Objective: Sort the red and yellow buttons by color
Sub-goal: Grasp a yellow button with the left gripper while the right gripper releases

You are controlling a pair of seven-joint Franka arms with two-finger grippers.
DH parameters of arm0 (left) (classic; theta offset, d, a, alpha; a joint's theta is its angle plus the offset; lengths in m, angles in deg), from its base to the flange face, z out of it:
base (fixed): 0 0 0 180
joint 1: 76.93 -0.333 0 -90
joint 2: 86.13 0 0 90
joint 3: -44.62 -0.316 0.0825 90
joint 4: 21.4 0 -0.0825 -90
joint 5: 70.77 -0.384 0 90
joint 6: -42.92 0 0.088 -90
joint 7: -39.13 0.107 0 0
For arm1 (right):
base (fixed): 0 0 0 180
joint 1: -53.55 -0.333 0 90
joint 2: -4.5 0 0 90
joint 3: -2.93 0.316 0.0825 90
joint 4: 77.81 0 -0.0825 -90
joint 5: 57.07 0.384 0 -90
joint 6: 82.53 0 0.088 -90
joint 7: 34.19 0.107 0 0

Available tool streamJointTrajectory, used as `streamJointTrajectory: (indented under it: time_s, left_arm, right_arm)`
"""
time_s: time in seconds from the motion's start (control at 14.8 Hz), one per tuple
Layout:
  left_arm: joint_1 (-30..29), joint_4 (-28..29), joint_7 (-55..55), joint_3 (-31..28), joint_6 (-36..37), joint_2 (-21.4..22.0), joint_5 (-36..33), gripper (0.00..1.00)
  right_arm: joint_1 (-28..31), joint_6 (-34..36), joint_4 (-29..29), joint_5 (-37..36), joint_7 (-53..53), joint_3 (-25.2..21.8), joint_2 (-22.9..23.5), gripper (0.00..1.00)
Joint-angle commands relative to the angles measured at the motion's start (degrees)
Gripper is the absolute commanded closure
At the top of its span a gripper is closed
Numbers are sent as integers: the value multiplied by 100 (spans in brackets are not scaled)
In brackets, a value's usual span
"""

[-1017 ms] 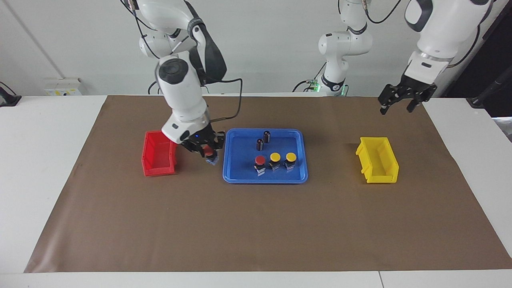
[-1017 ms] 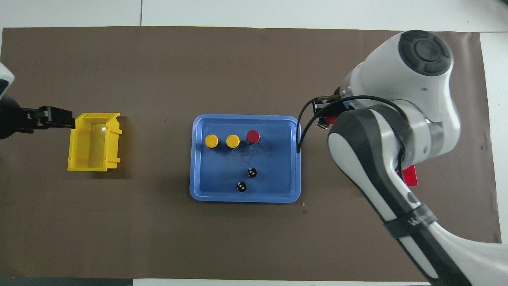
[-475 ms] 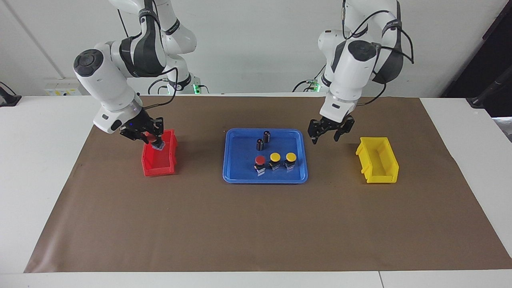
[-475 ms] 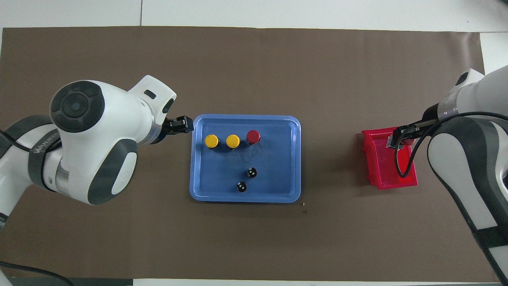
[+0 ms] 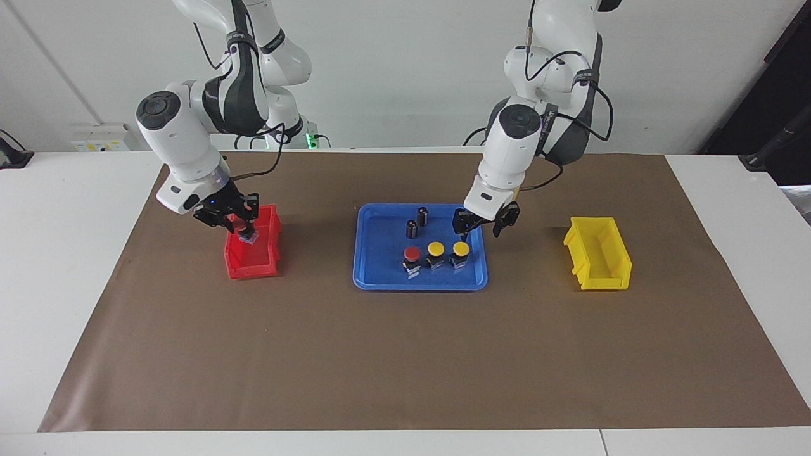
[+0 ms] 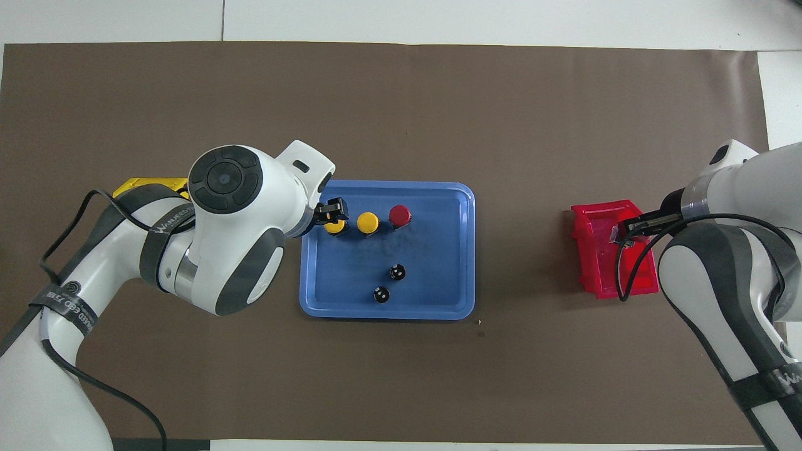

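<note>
One red button (image 5: 412, 254) and two yellow buttons (image 5: 435, 248) (image 5: 460, 248) stand in a row in the blue tray (image 5: 380, 284). My left gripper (image 5: 479, 232) is open and hangs just above the yellow button nearest the yellow bin; in the overhead view this gripper (image 6: 332, 213) partly covers that button (image 6: 336, 228). My right gripper (image 5: 241, 229) is shut on the second red button (image 5: 239, 223) and holds it low over the red bin (image 5: 253, 266). In the overhead view this gripper (image 6: 626, 227) is over the bin (image 6: 604, 275).
Two small dark cylinders (image 5: 422, 215) (image 5: 411, 228) stand in the tray, nearer to the robots than the buttons. The yellow bin (image 5: 599, 253) sits toward the left arm's end; from overhead it (image 6: 150, 183) is mostly hidden under the left arm.
My left gripper has moved from beside the tray to over the end yellow button. My right gripper has moved from beside the tray to over the red bin, still holding the red button.
</note>
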Motion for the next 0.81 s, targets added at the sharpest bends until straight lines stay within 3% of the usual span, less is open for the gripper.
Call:
streamJointTrajectory:
  time_s: [0.0, 0.41, 0.61, 0.75]
  left_arm:
    - [138, -33, -101, -105, -155, -129, 105, 14]
    - [339, -95, -259, -113, -234, -454, 70, 16]
    - [366, -112, -373, -113, -243, -481, 52, 30]
    - [366, -191, -373, -122, -252, -560, 44, 33]
  right_arm:
    - [59, -481, -558, -66, -76, 65, -287, 82]
    - [86, -885, -989, -66, -137, 74, -252, 82]
    - [68, -1282, -1236, -66, -216, 65, -182, 82]
    - [94, -1308, -1280, -66, -295, 65, -190, 82]
